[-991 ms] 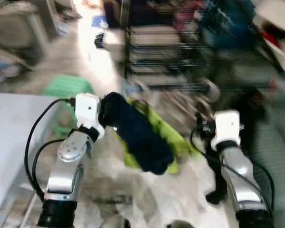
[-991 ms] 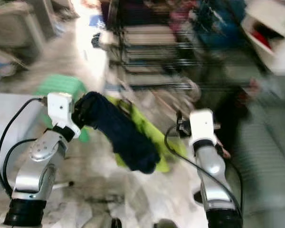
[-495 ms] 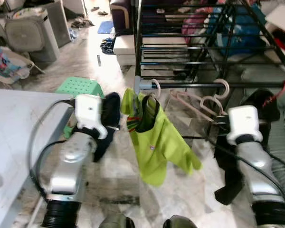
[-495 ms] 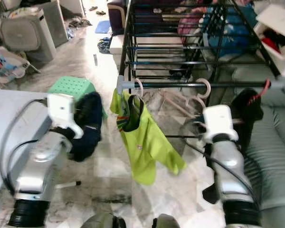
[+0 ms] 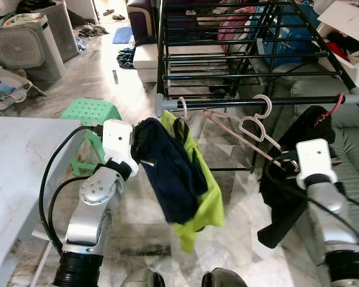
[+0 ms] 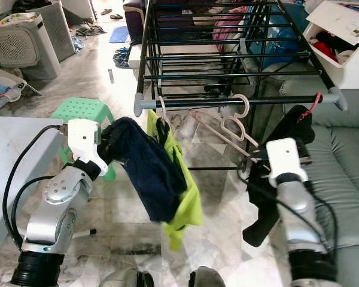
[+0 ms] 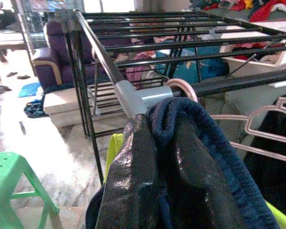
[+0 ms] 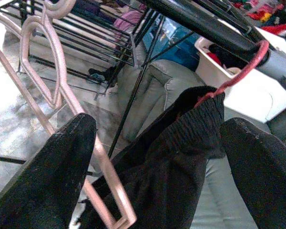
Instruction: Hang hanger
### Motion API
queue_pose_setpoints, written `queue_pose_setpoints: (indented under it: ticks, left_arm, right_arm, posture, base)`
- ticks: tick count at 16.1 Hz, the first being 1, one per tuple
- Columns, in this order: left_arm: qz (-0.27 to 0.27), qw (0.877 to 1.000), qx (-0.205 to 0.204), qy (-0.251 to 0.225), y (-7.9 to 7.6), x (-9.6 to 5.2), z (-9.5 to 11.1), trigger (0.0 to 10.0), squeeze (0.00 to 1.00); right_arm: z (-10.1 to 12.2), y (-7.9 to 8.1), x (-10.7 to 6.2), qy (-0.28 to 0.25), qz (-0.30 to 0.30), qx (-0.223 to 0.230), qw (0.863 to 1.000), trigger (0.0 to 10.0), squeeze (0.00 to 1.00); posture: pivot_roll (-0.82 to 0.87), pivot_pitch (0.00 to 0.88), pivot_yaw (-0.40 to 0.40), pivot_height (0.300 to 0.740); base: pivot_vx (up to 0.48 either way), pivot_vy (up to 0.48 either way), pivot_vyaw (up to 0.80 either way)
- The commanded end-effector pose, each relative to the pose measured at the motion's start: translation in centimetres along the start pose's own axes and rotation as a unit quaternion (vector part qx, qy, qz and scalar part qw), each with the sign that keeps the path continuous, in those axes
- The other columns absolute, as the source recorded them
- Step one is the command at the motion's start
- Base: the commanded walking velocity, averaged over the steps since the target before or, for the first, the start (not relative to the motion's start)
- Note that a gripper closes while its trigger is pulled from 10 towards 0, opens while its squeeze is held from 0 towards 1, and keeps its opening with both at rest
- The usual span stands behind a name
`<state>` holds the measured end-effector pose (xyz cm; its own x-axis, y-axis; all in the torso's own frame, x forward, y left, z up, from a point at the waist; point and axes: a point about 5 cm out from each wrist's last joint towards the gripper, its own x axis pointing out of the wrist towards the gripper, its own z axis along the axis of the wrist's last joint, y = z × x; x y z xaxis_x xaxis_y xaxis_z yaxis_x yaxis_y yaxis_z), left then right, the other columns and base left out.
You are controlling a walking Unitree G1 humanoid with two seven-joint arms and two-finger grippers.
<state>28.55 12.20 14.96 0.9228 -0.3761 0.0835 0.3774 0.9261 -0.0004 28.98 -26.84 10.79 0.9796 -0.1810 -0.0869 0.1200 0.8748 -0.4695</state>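
Now the left hand [image 5: 137, 146], gripping the navy garment [image 5: 170, 179], has swung it over the green shirt [image 5: 206, 206].

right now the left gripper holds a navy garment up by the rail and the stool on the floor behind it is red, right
Not quite: the stool is green, as the left eye view shows. The rest stands: the left gripper holds the navy garment up by the rail.

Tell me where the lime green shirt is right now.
The lime green shirt hangs from the drying rack's front rail near its left end, just behind the navy garment at the left gripper.
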Motion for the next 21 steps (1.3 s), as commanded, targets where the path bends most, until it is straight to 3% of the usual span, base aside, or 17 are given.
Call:
queue_pose_setpoints:
  ticks: [1, 3, 10, 12, 16, 17, 18, 19, 20, 21]
  left_arm:
    - [-0.001, 1.0, 0.013, -0.028, 0.2, 0.0, 1.2, 10.0, 0.0]
    - [-0.002, 1.0, 0.012, -0.025, 0.1, 0.0, 1.1, 10.0, 0.0]
    - [-0.007, 1.0, 0.015, -0.015, 0.1, -0.2, 0.8, 10.0, 0.0]
    - [-0.005, 1.0, 0.016, -0.011, 0.1, -0.3, 0.7, 10.0, 0.0]
    - [-0.011, 1.0, 0.022, -0.004, -0.2, -0.3, 0.4, 10.0, 0.0]
    - [-0.01, 1.0, 0.024, -0.004, 0.0, -0.3, 0.4, 10.0, 0.0]
    - [-0.01, 1.0, 0.024, -0.003, 0.0, -0.3, 0.4, 10.0, 0.0]
    - [-0.01, 1.0, 0.027, 0.0, 0.1, -0.4, 0.4, 10.0, 0.0]
    - [-0.01, 1.0, 0.027, 0.001, 0.1, -0.4, 0.3, 10.0, 0.0]
    - [-0.011, 1.0, 0.027, 0.001, 0.1, -0.4, 0.3, 10.0, 0.0]
  right_arm:
    - [0.2, -0.3, 0.4, -0.001, 0.008, -0.001, 1.0, 10.0, 0.0]
    - [0.1, -0.7, 0.5, 0.001, 0.007, -0.002, 1.0, 10.0, 0.0]
    - [-0.7, 0.9, 0.0, 0.019, 0.058, 0.01, 0.998, 10.0, 0.0]
    - [-1.0, 1.1, 0.3, 0.038, 0.099, 0.006, 0.994, 10.0, 0.0]
    - [-0.4, -0.1, 2.0, 0.053, 0.14, -0.022, 0.988, 10.0, 0.0]
    - [-0.3, -0.4, 2.5, 0.066, 0.168, -0.023, 0.983, 8.6, 0.0]
    - [-0.4, -0.6, 2.7, 0.071, 0.179, -0.027, 0.981, 6.5, 0.0]
    - [-0.3, -1.2, 3.1, 0.08, 0.19, -0.025, 0.978, 1.6, 0.0]
    - [-0.4, -1.4, 3.3, 0.088, 0.199, -0.023, 0.976, 0.0, 0.0]
    - [-0.4, -1.8, 3.6, 0.1, 0.216, -0.023, 0.971, 0.0, 0.0]
  posture:
    - [-0.04, 0.051, 0.027, 0.74]
    - [-0.04, 0.055, 0.028, 0.74]
    - [-0.04, 0.049, 0.027, 0.74]
    - [-0.04, 0.046, 0.029, 0.74]
    - [-0.03, 0.034, 0.031, 0.74]
    - [-0.03, 0.035, 0.032, 0.74]
    - [-0.03, 0.035, 0.032, 0.74]
    - [-0.03, 0.037, 0.034, 0.74]
    - [-0.02, 0.039, 0.035, 0.74]
    - [-0.02, 0.042, 0.037, 0.74]
  base:
    - [0.304, 0.0, 0.0]
    - [0.3, 0.0, 0.0]
    - [0.041, 0.0, 0.0]
    - [0.0, 0.0, 0.0]
    - [0.0, 0.0, 0.0]
    - [0.0, 0.0, 0.0]
    - [0.0, 0.0, 0.0]
    - [0.0, 0.0, 0.0]
    - [0.0, 0.0, 0.0]
    - [0.0, 0.0, 0.0]
